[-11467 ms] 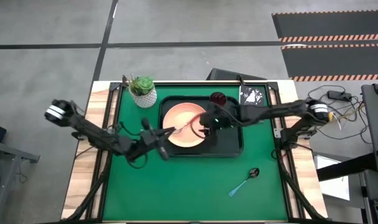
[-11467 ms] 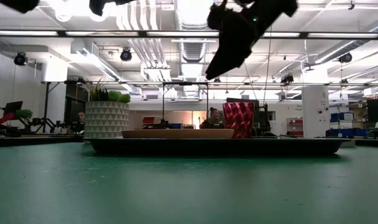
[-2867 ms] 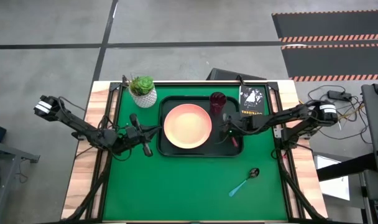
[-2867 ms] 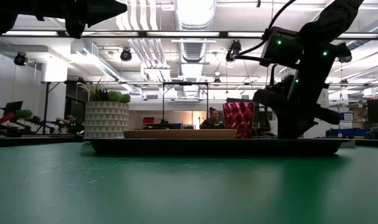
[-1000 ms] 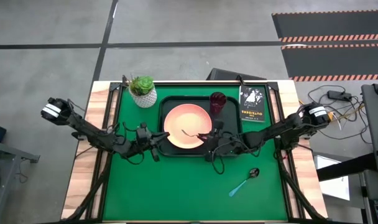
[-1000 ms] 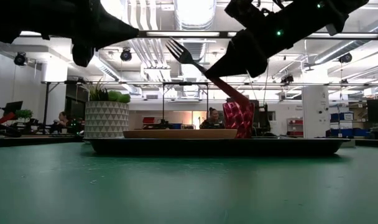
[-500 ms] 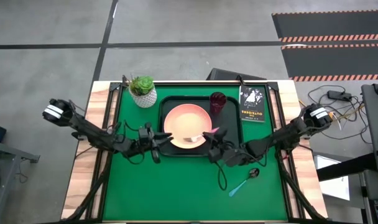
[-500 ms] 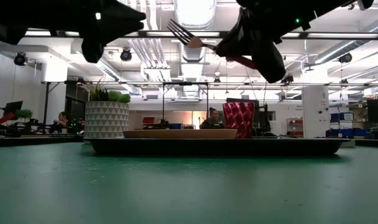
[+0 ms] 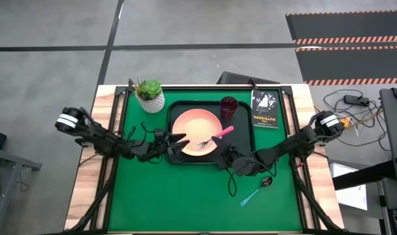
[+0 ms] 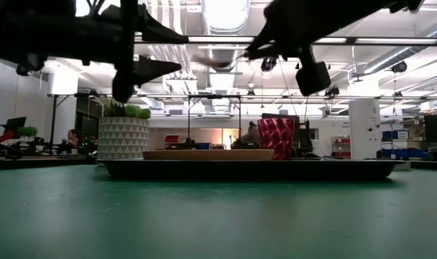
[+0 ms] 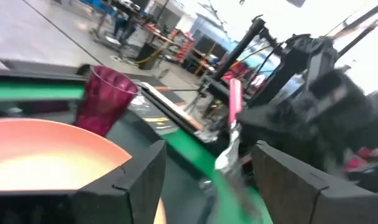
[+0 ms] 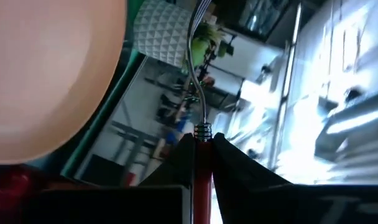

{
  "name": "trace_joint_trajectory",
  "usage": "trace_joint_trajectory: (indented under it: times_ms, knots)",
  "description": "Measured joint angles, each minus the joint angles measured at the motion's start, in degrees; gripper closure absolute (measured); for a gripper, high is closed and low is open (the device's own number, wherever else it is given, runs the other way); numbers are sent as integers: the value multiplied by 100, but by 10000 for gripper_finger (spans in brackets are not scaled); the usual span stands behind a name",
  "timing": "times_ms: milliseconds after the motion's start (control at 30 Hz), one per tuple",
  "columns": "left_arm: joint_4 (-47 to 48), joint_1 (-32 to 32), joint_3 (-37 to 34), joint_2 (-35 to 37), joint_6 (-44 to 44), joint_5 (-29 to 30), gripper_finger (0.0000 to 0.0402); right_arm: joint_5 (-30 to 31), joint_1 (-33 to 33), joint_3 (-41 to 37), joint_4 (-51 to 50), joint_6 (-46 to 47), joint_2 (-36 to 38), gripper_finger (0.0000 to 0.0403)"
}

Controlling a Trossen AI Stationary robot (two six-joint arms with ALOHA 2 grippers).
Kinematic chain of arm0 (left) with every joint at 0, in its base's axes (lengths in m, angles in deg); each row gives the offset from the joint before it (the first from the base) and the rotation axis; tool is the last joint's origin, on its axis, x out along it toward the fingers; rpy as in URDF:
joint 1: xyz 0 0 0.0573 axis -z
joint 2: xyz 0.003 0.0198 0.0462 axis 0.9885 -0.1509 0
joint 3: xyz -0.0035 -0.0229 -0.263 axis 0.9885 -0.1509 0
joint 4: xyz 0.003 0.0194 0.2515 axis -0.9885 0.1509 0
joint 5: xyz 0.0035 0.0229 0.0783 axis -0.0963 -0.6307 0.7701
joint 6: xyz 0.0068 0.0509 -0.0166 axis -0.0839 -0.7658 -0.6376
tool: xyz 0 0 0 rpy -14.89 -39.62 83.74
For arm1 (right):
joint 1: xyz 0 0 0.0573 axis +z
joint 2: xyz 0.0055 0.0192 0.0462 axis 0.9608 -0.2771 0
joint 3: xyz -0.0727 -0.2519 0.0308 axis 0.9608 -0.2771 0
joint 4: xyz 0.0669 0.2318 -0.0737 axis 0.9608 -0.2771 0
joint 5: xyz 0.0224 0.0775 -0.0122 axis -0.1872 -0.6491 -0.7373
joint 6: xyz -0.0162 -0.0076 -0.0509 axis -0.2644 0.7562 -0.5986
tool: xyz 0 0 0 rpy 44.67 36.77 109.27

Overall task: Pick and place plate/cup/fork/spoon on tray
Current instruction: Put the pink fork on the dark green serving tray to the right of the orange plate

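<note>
The fork (image 9: pixel 213 138), with its pink handle and metal tines, hangs above the salmon plate (image 9: pixel 192 127), and my right gripper (image 9: pixel 221 148) is shut on it. My left gripper (image 9: pixel 179 142) is open over the plate's left edge, its fingers (image 11: pixel 139 180) on either side of the fork (image 11: pixel 231 127) but short of it. The plate and the maroon cup (image 9: pixel 228 106) stand on the dark tray (image 9: pixel 244 130). The blue-handled spoon (image 9: pixel 256 191) lies on the green mat at the near right. My right gripper pinches the fork's red handle (image 12: pixel 202 144) between its two fingers, just behind the metal collar at the neck. The fork is lifted clear and about level, its tines (image 9: pixel 200 144) over the plate and its handle end (image 9: pixel 230 129) toward the far right.
A white pot with a green plant (image 9: pixel 150 94) stands at the tray's far left corner. A black booklet (image 9: pixel 264 108) lies right of the tray. The two arms meet over the tray's near half. People and shelves show in the room beyond the table.
My left gripper has opened and come down at the plate's left edge. My right gripper has raised the fork, which has turned from slanting tines-up to about level, its handle end swinging toward the far right.
</note>
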Motion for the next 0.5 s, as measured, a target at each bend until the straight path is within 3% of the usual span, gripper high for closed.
trace_joint_trajectory:
  times_ms: [300,500]
  knots:
    - [-552,-288,-63,-596,1166,-697,185,-5,-4,-1,1333,-2281,-542,381]
    - [-562,-286,-16,-882,1657,-993,185,-354,-83,0,2108,-2793,-593,381]
